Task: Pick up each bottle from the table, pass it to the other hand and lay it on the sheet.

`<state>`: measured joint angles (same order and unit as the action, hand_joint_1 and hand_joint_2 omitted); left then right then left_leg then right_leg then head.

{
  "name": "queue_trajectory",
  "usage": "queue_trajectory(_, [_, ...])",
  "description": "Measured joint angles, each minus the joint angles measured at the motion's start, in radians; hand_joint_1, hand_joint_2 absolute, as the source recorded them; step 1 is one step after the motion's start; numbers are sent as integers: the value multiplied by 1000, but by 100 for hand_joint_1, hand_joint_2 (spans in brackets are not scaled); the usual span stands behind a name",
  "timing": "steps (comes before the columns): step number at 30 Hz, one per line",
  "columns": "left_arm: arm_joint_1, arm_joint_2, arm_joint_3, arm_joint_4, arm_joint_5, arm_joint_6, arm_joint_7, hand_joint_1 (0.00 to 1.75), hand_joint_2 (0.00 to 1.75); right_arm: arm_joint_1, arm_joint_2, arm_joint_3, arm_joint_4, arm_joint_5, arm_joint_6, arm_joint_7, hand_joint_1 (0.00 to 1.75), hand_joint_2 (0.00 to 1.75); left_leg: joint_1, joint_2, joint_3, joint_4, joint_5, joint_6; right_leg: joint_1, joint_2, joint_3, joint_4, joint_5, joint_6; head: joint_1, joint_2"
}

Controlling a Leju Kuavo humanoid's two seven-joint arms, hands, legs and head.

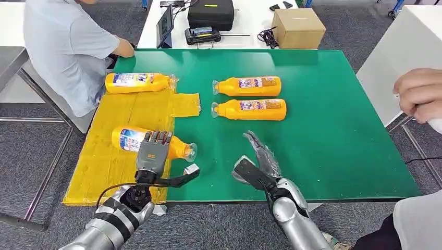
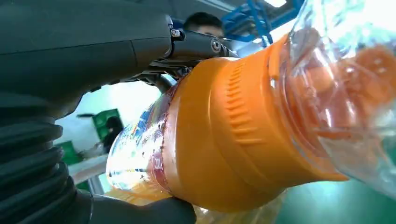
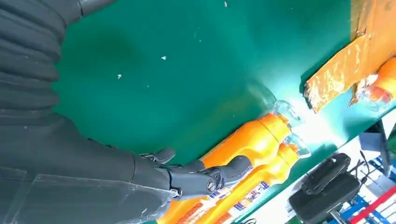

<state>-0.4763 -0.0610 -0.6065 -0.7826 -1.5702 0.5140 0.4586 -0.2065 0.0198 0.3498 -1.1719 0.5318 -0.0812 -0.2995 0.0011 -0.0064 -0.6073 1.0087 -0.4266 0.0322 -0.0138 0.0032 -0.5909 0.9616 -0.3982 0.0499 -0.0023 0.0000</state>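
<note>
An orange bottle [image 1: 127, 139] [image 2: 233, 130] is in the air above the yellow sheet [image 1: 120, 114] near its front, cap toward the green mat. My left hand [image 1: 152, 153] [image 2: 93, 56] grips the bottle between the fingers and the thumb [image 1: 186, 176]. Another bottle [image 1: 138, 82] lies at the sheet's far edge. Two more bottles [image 1: 247, 86] [image 1: 250, 109] lie side by side on the green mat [image 1: 323, 130], also seen as the nearer bottle [image 3: 247, 140] and farther bottle [image 3: 275, 163]. My right hand [image 1: 258, 164] [image 3: 187, 177] hovers open and empty near the front edge.
A person sits at the table's left rear corner [image 1: 68, 47]. Another person's hand [image 1: 419, 94] reaches in at the right. A cardboard box [image 1: 298, 27], a black case [image 1: 210, 13] and a controller [image 1: 202, 35] stand on the white table behind.
</note>
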Motion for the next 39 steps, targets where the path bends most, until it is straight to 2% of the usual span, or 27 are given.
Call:
queue_trajectory(5, [-66, -28, 0, 110, -1, -133, -33, 175, 175, -8, 10, 0, 0, 0, 13, -2, 0, 175, 0, 0, 0, 0, 0, 0, 0, 0, 0, 0, 1, 1, 0, 0])
queue_trajectory(8, [-96, -42, 1, 149, -1, -155, -37, 175, 175, -11, 15, 1, 0, 0, 14, -3, 0, 175, 0, 0, 0, 0, 0, 0, 0, 0, 1, 0, 1, 1, 0, 0])
queue_trajectory(9, [-104, -47, 2, 161, -1, -163, -37, 162, 175, -12, 15, 0, 0, 0, 15, -3, 0, 175, 0, 0, 0, 0, 0, 0, 0, 0, 1, 0, 1, 1, 0, 0])
queue_trajectory(10, [-111, -52, 3, 171, 0, -172, -37, 65, 175, -12, 15, 0, 0, 0, 17, -3, 0, 175, 0, 0, 0, 0, 0, 0, 0, 0, 1, 0, 1, 1, 0, 0])
queue_trajectory(11, [-119, -55, 5, 181, -1, -179, -37, 28, 175, -13, 16, 0, 1, 0, 18, -3, 0, 175, 0, -1, 0, 0, 0, 0, 0, 0, 1, 0, 1, 1, 0, 0])
queue_trajectory(12, [-125, -60, 7, 191, -1, -182, -35, 0, 175, -16, 17, 0, 2, 0, 19, -3, 0, 175, 0, -1, 0, 0, 0, 0, 0, 0, 1, 0, 1, 1, 0, 0])
queue_trajectory(22, [-166, -106, 53, 277, 0, -194, -29, 0, 175, -34, 30, 0, 20, 8, 24, -3, 0, 175, 0, 0, 0, 0, 1, 0, 0, 0, 1, 0, 1, 1, 0, 0])
queue_trajectory(39, [-151, -139, 53, 215, 0, -26, -78, 0, 175, -30, 31, 0, 27, 20, 19, -8, 0, 175, 0, 0, 0, 0, 1, 0, 0, 0, 0, 0, 1, 1, 0, 0])
